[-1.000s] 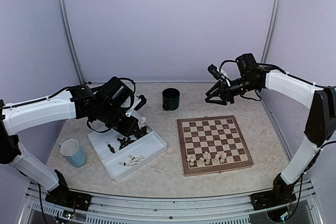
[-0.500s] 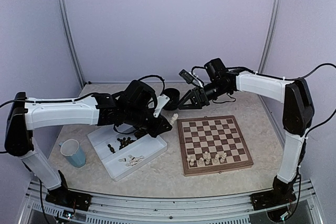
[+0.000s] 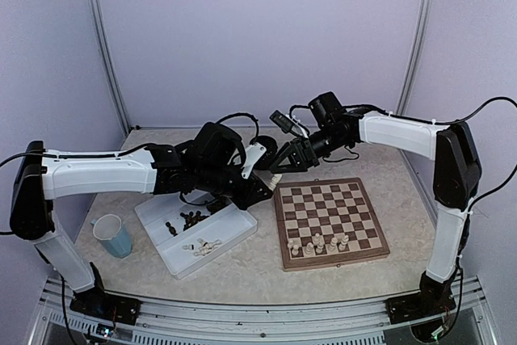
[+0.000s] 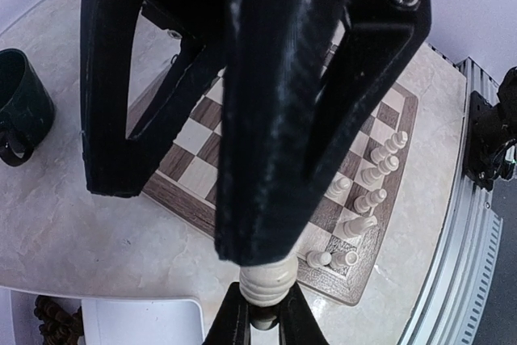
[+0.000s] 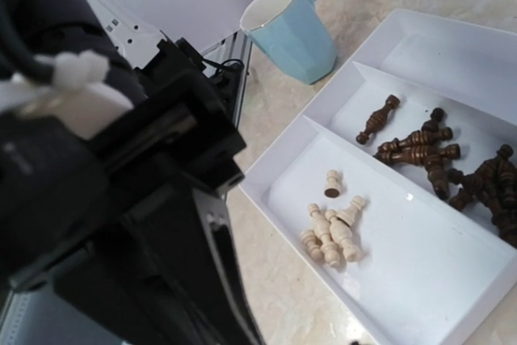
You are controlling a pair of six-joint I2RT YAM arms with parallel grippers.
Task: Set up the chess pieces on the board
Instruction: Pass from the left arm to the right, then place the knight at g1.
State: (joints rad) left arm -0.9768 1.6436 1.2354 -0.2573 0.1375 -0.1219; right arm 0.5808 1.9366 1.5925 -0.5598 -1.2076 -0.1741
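Your two grippers meet so close together that much is hard to see. In the left wrist view the black fingers of the right gripper [image 3: 284,164] fill most of the picture. You cannot tell if they are spread or pressed together, or if they grip anything. One finger tip seems to touch the top of the cream chess piece [image 4: 265,280]. The right wrist view is half blocked by the black body of the left arm, and its own fingers are not clear there. The dark mug [image 4: 20,107] is mostly hidden behind the grippers in the top view.

Your left arm stretches low and to the right, over the white tray [image 3: 242,228]. Your left gripper [image 4: 260,319] pinches the cream chess piece by its lower part, just beside the far left corner of the board [image 3: 339,199]. Your right arm bends at the elbow and reaches left, with its gripper pointing almost sideways at that piece.

A row of cream pieces [image 3: 319,242] stands at the near edge of the board. In the tray, loose cream pieces [image 5: 331,228] and dark pieces [image 5: 420,151] lie in separate parts. A blue cup [image 3: 111,236] stands on the desk [image 3: 242,272], left of the tray.
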